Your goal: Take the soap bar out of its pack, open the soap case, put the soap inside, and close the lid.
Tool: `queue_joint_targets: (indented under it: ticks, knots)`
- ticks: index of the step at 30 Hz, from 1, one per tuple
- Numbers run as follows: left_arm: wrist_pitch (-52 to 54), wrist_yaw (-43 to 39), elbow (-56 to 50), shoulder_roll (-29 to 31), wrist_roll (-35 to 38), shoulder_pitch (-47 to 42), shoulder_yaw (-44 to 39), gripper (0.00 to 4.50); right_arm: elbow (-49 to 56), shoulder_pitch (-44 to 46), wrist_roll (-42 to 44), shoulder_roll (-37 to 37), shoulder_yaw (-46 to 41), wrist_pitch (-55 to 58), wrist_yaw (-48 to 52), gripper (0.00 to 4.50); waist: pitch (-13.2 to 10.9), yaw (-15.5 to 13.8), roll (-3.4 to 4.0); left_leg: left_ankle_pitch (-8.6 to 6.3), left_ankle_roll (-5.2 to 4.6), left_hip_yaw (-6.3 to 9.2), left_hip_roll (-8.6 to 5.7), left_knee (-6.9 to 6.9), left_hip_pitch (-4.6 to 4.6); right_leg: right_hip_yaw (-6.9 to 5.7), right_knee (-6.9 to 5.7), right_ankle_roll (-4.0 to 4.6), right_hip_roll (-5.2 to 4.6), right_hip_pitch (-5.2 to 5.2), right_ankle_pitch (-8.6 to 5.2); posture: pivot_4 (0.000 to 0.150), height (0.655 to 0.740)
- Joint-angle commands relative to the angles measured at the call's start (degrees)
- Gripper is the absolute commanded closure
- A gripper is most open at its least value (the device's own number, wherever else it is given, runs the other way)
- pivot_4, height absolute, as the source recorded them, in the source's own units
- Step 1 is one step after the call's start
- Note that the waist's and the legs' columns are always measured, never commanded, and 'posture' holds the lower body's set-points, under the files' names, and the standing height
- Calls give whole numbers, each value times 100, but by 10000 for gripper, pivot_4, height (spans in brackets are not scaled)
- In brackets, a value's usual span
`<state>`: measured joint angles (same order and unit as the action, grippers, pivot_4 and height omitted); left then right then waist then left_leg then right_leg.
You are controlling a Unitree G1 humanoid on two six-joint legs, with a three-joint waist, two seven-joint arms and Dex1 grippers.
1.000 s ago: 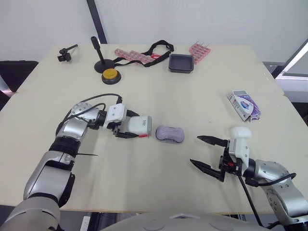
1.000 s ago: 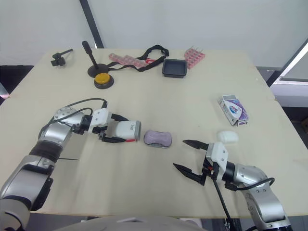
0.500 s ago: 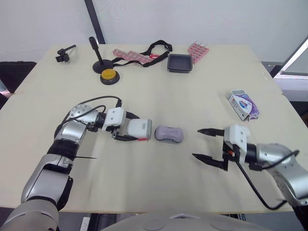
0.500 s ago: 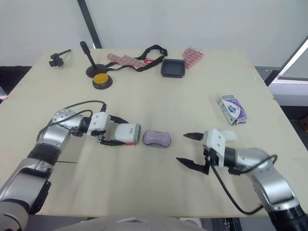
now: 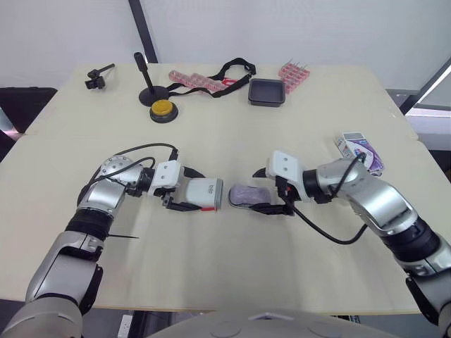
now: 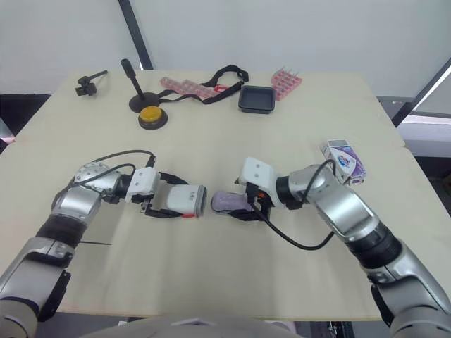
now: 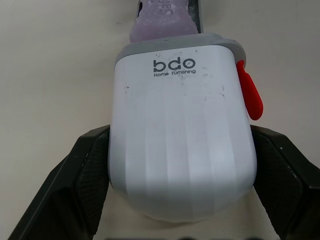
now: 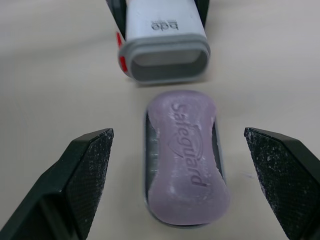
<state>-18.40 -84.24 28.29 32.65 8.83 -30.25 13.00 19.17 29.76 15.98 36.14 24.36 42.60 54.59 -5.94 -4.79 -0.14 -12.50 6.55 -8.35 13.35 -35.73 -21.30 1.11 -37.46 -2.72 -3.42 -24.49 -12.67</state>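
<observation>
Far upper left of the table (image 5: 282, 127): small black clamp (image 5: 95, 76), then a black stand (image 5: 144, 81) with a yellow button (image 5: 162, 109) in front of it. Along the top edge, going right: pink strips (image 5: 190, 79), black strap (image 5: 229, 70), black square tray (image 5: 266, 91), pink rack (image 5: 292, 70).

Left of centre: left gripper (image 5: 196, 191) was clamped on the white soap case (image 7: 182, 145), one black finger on each long side. The case lay on its side on the table, "bdo Home Furnishing" print facing up, red tab (image 7: 248, 92) on one edge near the grey rim. Its open, grey-rimmed mouth pointed toward the soap.

Centre: purple soap bar (image 8: 189, 150), embossed "Safeguard", was out of its pack and sat on a dark grey tray (image 8: 149, 150) flat on the table. It was just beside the case mouth; the right wrist view showed a narrow gap between them, no contact. The soap was not inside the case.

Right of centre: right gripper (image 5: 254, 191) had its fingers spread wide, one on either side of the soap and tray, neither touching the bar. Nothing was held.

Far right: soap pack (image 5: 366, 151), white and purple, lay on the table near the right edge, well apart from the soap.
</observation>
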Motion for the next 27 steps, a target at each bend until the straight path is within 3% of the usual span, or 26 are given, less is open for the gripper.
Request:
queue_joint_targets:
  ticks: [1,26,27]
  knots:
    - [50,23,-189,45,51,17,-56,10196,-44,294,-97,-163,150,285,-79,0,0,2,0,0,1,0,0,1,0,0,0,0,0,0,0,1500,7291]
    - [148,153,-350,56,46,83,-61,10196,-902,501,-731,-507,950,143,118,0,0,27,0,8,19,-1,2,9,-4,3,-7,-1,2,0,1,1500,7291]
    - [157,157,-368,59,48,91,-62,10196,-949,491,-770,-482,980,113,130,5479,0,26,0,8,19,-1,2,9,-3,3,-8,-1,2,0,1,1500,7291]
